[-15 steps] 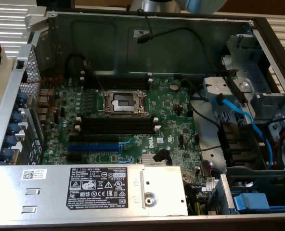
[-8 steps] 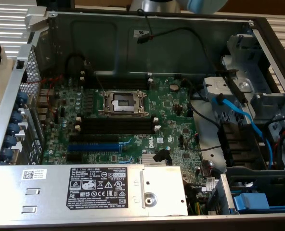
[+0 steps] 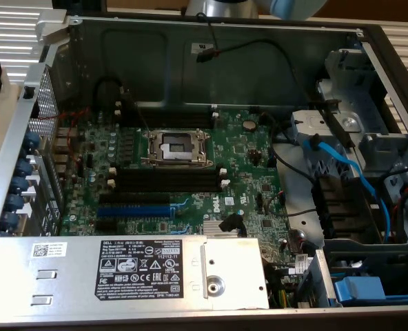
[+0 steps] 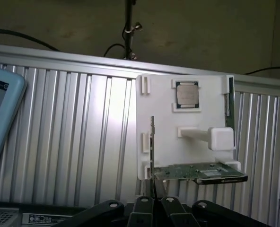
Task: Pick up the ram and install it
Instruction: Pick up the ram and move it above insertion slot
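at the parts rack, ram already picked

over by the white rack, away from the open computer case, the job is past its first step: the pick. what looks to be the ram stands on end in the claw, a thin strip seen nearly edge-on. it shows beside the green card that lies flat on the rack's shelf.

in the exterior view the motherboard lies bare in the case. the long black slots just beside the processor socket look empty, so nothing is installed.

the claw is near the rack but apart from it, with the ram in its grip. its two fingers are clenched almost together, with just a sliver of gap. the thin ram stick sits between them, so it grasps the ram.

by my reckoning, taking the ram called for lining the claw up with the stick's thin edge, with a gap just wider than the board. it had then to squeeze the flat faces squarely, so the stick would not twist as it left the rack.
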Controlling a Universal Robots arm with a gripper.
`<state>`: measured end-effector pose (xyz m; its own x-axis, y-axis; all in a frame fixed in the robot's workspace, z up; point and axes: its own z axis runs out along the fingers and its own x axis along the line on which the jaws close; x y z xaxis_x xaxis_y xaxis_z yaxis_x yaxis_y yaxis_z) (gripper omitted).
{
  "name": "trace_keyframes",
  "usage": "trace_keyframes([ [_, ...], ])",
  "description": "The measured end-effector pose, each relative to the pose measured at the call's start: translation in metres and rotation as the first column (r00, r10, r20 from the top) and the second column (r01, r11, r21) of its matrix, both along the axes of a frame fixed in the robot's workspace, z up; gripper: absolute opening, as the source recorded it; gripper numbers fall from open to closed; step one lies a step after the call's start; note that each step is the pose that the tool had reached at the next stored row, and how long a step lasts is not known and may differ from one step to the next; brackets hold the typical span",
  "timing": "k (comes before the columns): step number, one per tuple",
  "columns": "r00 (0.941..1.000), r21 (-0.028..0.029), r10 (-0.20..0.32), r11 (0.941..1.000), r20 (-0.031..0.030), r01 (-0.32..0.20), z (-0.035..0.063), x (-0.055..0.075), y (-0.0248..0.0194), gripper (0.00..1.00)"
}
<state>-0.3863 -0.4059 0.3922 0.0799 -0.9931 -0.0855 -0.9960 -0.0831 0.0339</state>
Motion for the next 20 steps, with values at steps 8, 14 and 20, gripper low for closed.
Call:
trace_keyframes([
  [8,1.0000,0.0371,0.000,0.9993,0.0001,0.000,0.0157,0.035,-0.0064,0.12],
  [14,1.0000,0.0597,0.000,0.9982,0.0001,0.000,0.0195,0.061,-0.0082,0.12],
  [20,1.0000,0.0606,0.000,0.9982,0.0000,0.000,0.0248,0.084,-0.0094,0.12],
])
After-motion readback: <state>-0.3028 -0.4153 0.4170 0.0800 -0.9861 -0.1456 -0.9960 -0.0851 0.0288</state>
